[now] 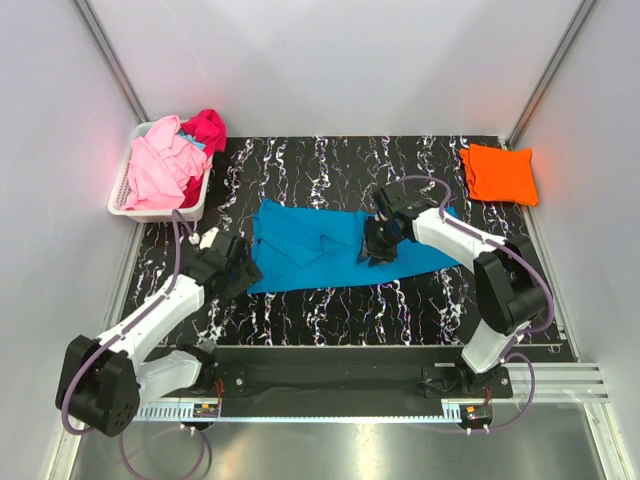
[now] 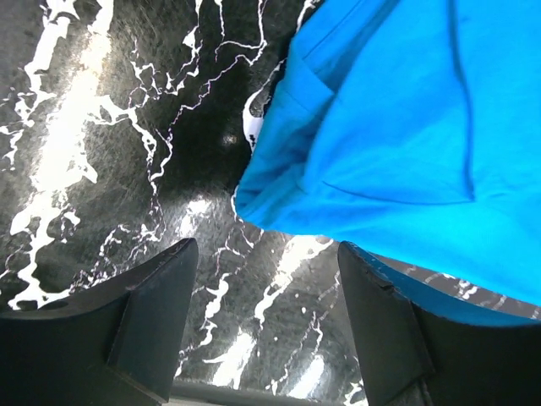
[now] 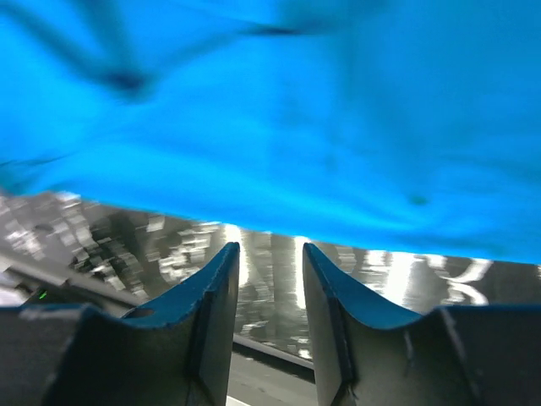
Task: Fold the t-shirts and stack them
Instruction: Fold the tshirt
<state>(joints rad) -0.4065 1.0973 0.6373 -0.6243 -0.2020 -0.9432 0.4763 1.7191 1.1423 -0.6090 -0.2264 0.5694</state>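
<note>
Looks like a robotics lab test cell, not a home or shop. Boxed in on 3 sides by plain white panels [image 1: 330, 70] w/ bare metal corner struts [image 1: 108, 50]. Mostly floored w/ a black marble-look tabletop [image 1: 400, 310]. Holds a left arm [image 1: 150, 320] and a right arm [image 1: 500, 285], bolted to a slotted metal rail [image 1: 330, 408] at the near edge, w/ exposed cables [image 1: 178, 250] looping alongside.

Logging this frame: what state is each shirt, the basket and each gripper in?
blue tee: spread on the table, partly folded.
orange tee: folded, at the far right corner.
pink tee: crumpled in the basket.
magenta tee: crumpled in the basket.
basket: upright, holding both.
left gripper: open, empty, beside the blue tee.
right gripper: fingers slightly apart, empty, over the blue tee.
</note>
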